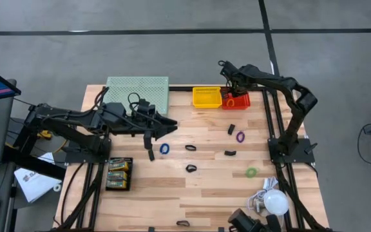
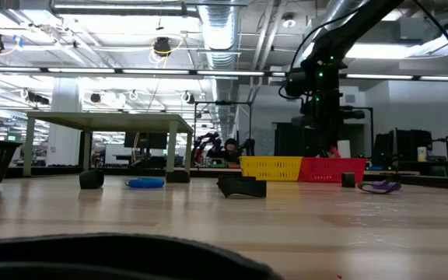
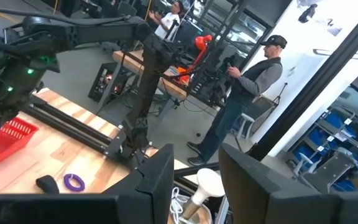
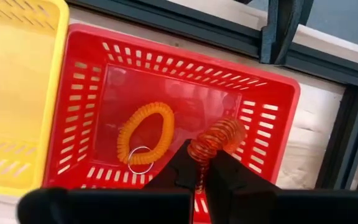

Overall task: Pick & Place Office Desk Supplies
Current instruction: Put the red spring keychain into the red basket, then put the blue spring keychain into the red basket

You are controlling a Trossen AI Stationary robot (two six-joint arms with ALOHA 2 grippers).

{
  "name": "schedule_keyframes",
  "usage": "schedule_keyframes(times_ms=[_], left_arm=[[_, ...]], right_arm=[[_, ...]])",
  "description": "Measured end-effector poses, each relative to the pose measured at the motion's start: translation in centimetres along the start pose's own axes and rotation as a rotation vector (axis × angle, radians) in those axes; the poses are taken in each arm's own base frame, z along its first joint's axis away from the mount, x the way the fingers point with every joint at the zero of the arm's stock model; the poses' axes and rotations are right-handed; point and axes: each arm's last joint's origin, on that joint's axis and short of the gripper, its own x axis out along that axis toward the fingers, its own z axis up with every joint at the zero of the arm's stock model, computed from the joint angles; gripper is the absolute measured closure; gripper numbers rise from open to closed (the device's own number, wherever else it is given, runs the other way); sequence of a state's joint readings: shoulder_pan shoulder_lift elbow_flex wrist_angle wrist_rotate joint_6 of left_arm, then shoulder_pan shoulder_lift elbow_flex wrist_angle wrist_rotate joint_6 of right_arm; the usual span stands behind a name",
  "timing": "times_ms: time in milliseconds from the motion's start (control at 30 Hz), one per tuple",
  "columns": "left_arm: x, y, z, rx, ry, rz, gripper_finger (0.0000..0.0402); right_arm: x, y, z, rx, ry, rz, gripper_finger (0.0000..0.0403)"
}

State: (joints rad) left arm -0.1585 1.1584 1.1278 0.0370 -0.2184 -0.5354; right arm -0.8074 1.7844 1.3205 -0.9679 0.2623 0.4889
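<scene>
Two orange rings: one (image 4: 145, 138) lay flat in the red basket (image 4: 278, 106); the other (image 4: 219, 140) hung pinched over it.
Right gripper (image 4: 202, 163): jaws closed on that orange ring.
Red basket: touched the yellow basket (image 1: 207, 97) at the bench's (image 1: 205, 187) far edge.
Left gripper (image 1: 171, 124): jaws partly apart, empty, above the bench near a blue ring (image 1: 165, 149).

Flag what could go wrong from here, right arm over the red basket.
1. The right pincer is shut on an orange coil ring above the red basket; the springy coil could catch on a finger at release.
2. Another orange ring already lies inside; the dropped one may bounce off it.
3. The yellow basket sits right beside, so drift could misplace it.
</scene>
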Motion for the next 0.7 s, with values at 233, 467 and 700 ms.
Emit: schedule_keyframes(times_ms=[233, 467, 700], left_arm=[[0.0, 0.0, 0.1, -0.002, -0.007, -0.005, 0.0279], [0.0, 0.0, 0.1, -0.005, -0.007, -0.005, 0.0279], [0.0, -0.1, 0.1, -0.005, -0.005, -0.009, 0.0279]], right_arm=[[0.0, 0.1, 0.1, 0.009, -0.007, 0.007, 0.0362], [-0.1, 0.5, 0.0, 0.0, -0.017, 0.015, 0.0317], [-2.4, 0.9, -0.3, -0.001, -0.115, 0.073, 0.03]])
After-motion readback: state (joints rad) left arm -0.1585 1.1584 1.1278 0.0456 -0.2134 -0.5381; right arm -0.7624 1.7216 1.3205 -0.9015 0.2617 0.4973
